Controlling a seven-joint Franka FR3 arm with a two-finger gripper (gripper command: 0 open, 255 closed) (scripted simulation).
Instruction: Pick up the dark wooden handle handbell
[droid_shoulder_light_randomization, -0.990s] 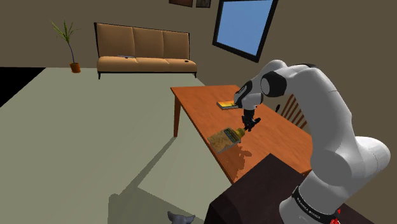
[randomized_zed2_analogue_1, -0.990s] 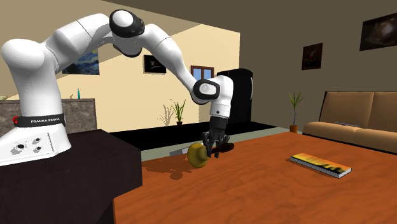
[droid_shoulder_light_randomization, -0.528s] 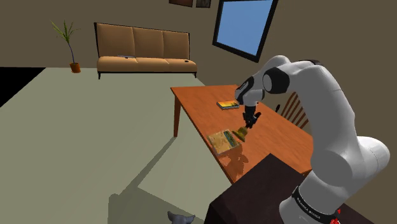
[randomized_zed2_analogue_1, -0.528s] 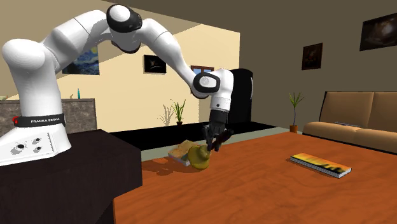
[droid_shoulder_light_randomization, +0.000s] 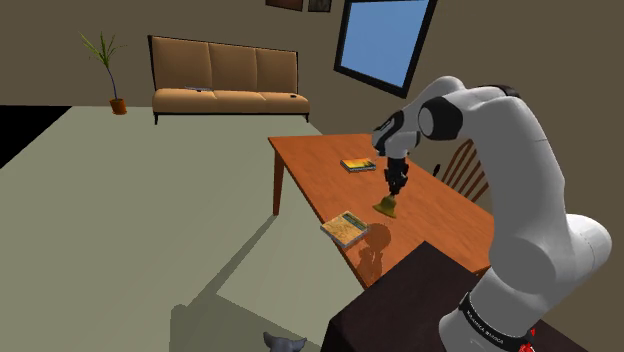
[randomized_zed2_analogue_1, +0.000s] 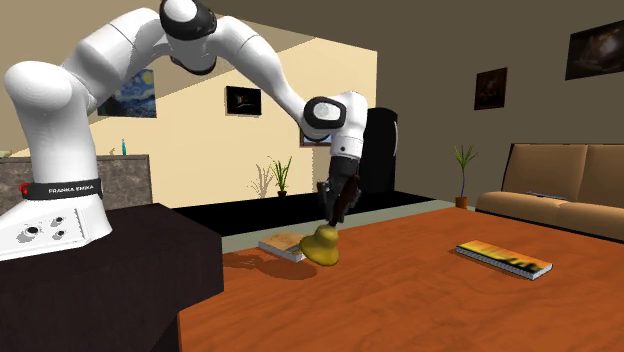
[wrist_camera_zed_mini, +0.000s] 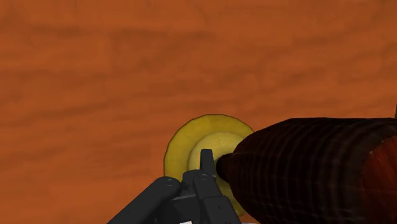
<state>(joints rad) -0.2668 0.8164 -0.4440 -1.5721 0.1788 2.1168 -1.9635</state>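
A handbell with a yellow brass-coloured bell and a dark wooden handle hangs mouth down under my gripper. The black fingers are shut on the handle. The bell sits low over the orange-brown wooden table, slightly tilted; whether its rim touches the top I cannot tell. In the wrist view my gripper looks down the handle onto the round yellow bell, with table wood behind it.
A small book lies at the table's near edge, just beside the bell. A second book lies farther along the table. A chair stands behind the table, a sofa by the wall, and my dark stand nearby.
The bell lay on its side over the small book; now it hangs upright from my gripper, swung mouth down in the grip.
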